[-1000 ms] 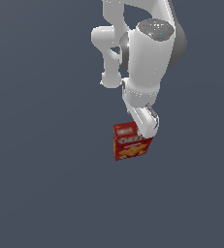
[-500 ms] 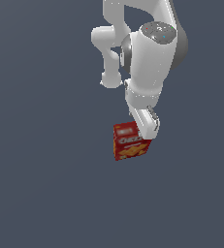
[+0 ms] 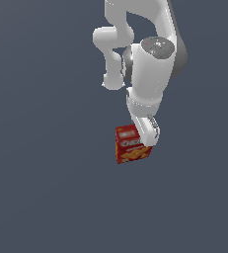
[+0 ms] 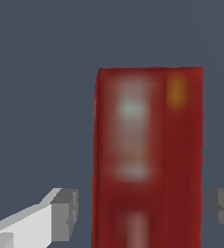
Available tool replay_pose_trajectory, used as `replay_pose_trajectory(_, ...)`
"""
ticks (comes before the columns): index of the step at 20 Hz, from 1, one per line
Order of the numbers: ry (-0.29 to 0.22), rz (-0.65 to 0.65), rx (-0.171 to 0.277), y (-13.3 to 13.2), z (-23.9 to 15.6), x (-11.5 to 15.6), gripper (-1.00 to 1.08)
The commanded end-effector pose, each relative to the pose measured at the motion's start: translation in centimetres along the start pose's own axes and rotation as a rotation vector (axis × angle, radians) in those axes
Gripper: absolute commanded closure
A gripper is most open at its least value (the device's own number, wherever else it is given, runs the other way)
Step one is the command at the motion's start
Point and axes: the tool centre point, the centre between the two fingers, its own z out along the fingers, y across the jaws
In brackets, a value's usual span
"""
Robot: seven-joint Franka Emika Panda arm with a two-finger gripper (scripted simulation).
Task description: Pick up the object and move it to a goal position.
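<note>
Wrist view: gripper (image 4: 145, 213) fingers apart, straddling cracker box (image 4: 147, 155), gaps both sides. Arm has dipped slightly lower over box on floor. Grasp looks imminent, not yet closed.

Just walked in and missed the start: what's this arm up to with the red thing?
A single white Panda arm is reaching down over a small red cracker box on the grey floor. In the wrist view the gripper is open, one finger pad on each side of the box with a visible gap between pad and box. So it has the box straddled but not yet gripped or lifted.
</note>
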Motion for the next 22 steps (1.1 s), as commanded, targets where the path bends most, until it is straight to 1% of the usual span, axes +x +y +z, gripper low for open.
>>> replay_pose_trajectory(1,0.0,0.001,-0.001,0.1,1.2,0.0,-0.92)
replay_pose_trajectory(8,0.0,0.002,-0.001,-0.1,2.5,0.0,-0.92)
replay_pose_trajectory(9,0.0,0.002,-0.001,-0.1,2.5,0.0,1.08)
replay_pose_trajectory(22,0.0,0.002,-0.001,0.0,2.3,0.1,1.08)
